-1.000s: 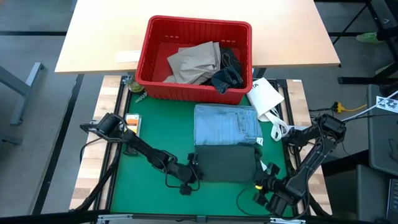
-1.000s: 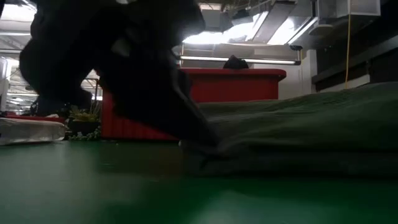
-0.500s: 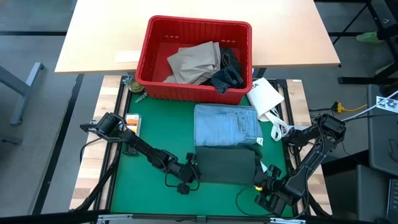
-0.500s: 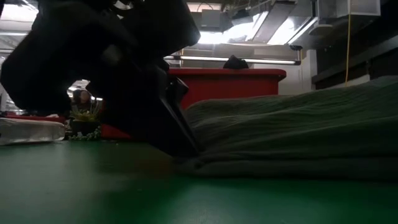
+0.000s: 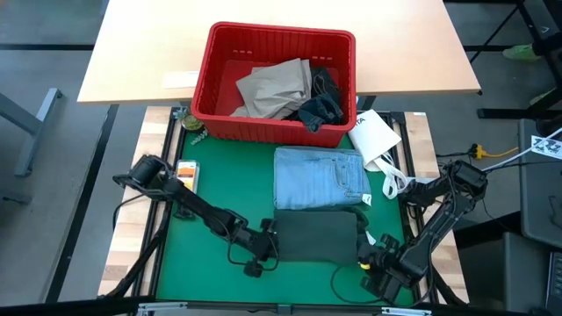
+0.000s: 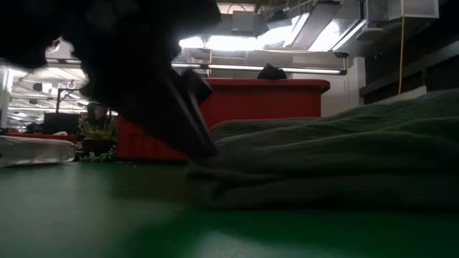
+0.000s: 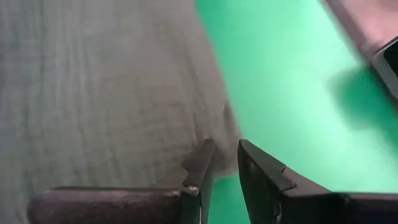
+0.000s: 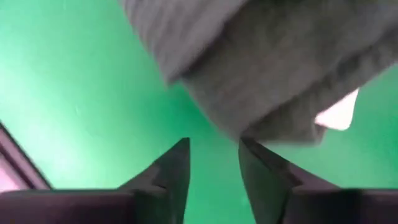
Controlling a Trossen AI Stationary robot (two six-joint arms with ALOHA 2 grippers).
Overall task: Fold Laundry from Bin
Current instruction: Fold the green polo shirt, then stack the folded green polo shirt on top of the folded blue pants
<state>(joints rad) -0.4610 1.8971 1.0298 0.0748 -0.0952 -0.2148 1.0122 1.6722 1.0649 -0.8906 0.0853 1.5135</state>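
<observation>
Overhead, even and bright light falls on the bench [image 5: 132,53], with only soft, short shadows beside the red bin [image 5: 279,81]. At table-top height the scene is dim and backlit: ceiling strip lights [image 6: 272,39] glare, and the near arm [image 6: 136,79] reads as a black silhouette (its detail lost). Both wrist pictures are smeared by blur; the dark green garment [image 7: 99,87] shows soft weave, and the green mat [image 8: 74,87] looks evenly lit.

— Is any writing showing up anywhere on the bench?
— No, nothing readable is showing: the small tag [image 5: 366,200] on the clothes is looking blank.
</observation>
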